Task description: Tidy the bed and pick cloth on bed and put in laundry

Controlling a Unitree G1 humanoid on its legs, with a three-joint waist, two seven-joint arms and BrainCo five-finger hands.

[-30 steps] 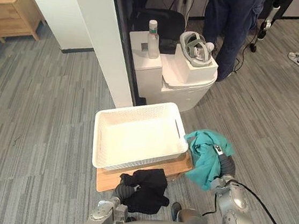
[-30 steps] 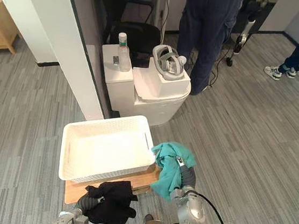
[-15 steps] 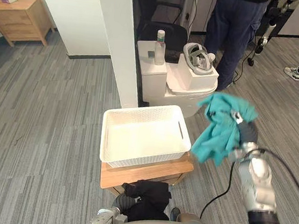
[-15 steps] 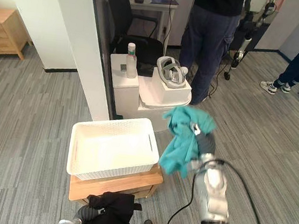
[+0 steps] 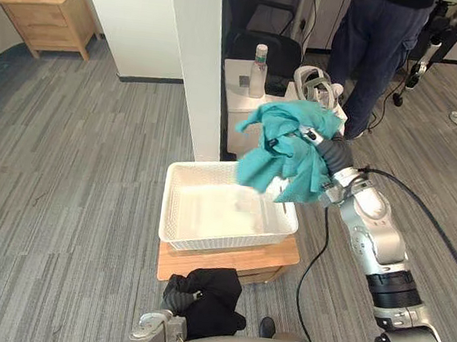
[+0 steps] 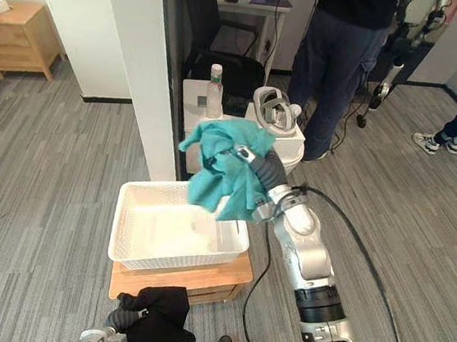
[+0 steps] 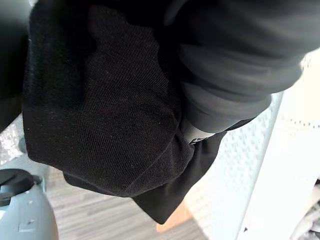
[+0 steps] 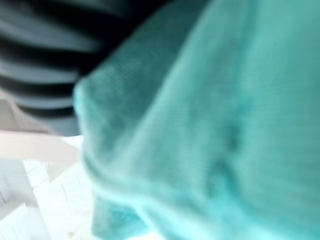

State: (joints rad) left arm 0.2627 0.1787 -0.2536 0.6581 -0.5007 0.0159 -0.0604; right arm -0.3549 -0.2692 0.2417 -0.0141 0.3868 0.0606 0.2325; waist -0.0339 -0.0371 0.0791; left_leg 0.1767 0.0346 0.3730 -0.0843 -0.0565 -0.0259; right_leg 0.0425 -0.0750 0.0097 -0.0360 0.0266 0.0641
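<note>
My right hand (image 5: 335, 153) is raised with a teal cloth (image 5: 284, 153) bunched round it and hanging down over the far right rim of the white laundry basket (image 5: 173, 235). The hand stays shut on that cloth (image 8: 210, 125). The basket sits on a low wooden stand (image 5: 234, 262) and looks empty inside. Low in front of the stand, my left hand (image 6: 121, 317) holds a black cloth (image 5: 207, 297). In the left wrist view the black cloth (image 7: 100, 110) hangs from the hand's dark cover (image 7: 235, 55), with the basket's wall beside it.
Behind the basket a white cabinet (image 5: 240, 106) carries a bottle (image 5: 260, 61) and a headset (image 5: 314, 83). A white pillar (image 5: 194, 51) rises at the basket's far left. A person (image 5: 384, 40) stands beyond the cabinet. A wooden nightstand (image 5: 48, 12) is far left.
My right hand has lifted the teal cloth from beside the stand and swung it left, over the basket's right side. The camera has shifted. The left hand keeps the black cloth low.
</note>
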